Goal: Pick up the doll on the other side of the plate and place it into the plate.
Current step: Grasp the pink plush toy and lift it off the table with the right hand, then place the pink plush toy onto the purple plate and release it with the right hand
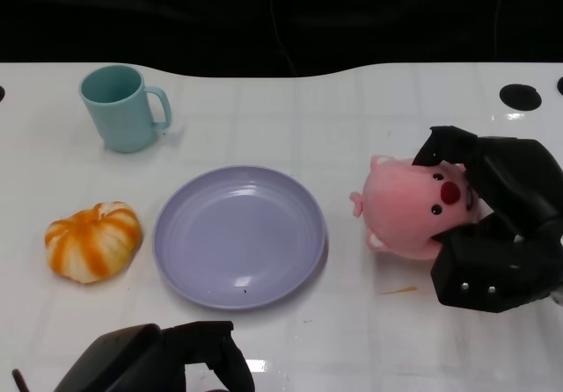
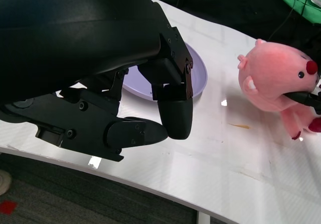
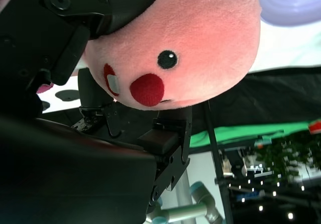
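Currently the white worktop (image 1: pixel 352 119) is carrying four loose items, one of each kind. One pink doll (image 1: pixel 413 212) is lying at the right side, just beside the plate's right edge, with its red nose and dark eyes turned toward the right robot hand (image 1: pixel 493 225). That robot hand is wrapping its black fingers (image 1: pixel 449 146) over the doll's head and under its face, gripping it; the right wrist view is showing the fingers pressing into the plush. One lavender plate (image 1: pixel 239 236) is sitting at the centre with nothing in it. One orange-and-white striped pumpkin (image 1: pixel 92 241) is resting to the plate's left, near it but apart. One teal mug (image 1: pixel 123 107) is standing upright beyond the pumpkin, its handle pointing right. One left robot hand (image 1: pixel 163 357) is hovering at the near edge, holding nothing, its fingers (image 2: pixel 173 111) closed together above the worktop.
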You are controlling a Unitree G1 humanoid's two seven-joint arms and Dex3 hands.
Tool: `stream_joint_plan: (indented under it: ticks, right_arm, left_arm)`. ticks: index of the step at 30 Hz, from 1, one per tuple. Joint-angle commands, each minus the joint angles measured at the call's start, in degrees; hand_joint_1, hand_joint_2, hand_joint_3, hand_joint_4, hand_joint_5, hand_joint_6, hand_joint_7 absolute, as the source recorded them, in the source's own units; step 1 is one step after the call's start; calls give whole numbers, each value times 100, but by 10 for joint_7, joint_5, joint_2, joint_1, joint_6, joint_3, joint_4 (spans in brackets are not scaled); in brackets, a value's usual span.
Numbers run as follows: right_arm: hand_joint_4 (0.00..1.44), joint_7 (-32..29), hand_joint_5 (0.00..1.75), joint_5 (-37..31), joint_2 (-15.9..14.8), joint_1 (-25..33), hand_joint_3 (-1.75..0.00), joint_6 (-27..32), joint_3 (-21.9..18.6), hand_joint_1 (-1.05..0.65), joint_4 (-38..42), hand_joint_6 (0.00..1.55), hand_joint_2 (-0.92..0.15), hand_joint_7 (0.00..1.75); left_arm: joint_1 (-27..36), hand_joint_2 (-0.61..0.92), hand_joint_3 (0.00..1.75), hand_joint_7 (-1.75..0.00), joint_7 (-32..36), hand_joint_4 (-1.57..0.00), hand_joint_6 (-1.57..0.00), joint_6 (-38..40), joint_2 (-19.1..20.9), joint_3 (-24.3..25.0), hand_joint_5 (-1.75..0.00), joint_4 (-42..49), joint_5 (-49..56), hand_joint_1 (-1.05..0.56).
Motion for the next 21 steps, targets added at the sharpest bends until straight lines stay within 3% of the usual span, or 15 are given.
stream_joint_plan:
  ticks: [1, 8, 14, 21]
  right_arm:
    - [99, -7, 175, 31, 1, 5, -144, -28, -22, -9, -18, 76, -26, 174]
    - [98, 26, 175, 62, 26, -8, -149, -40, -25, -12, -26, 76, -25, 175]
    - [99, 35, 175, 44, 76, -47, -155, -28, -4, -12, -22, 76, -21, 175]
    - [101, 31, 175, 8, 137, -96, -149, -11, 39, -17, 17, 76, -22, 175]
  left_arm:
    - [-5, 92, 39, -101, -1, -64, -71, 3, 0, -3, -166, 3, 9, -27]
    - [-10, 92, 39, -101, 0, -64, -72, 6, -7, -13, -168, 8, 13, -27]
    - [-13, 92, 39, -101, 7, -66, -73, 1, -15, -25, -168, 14, 28, -26]
    - [-12, 92, 38, -100, 7, -67, -73, 3, -27, -35, -167, 13, 44, -25]
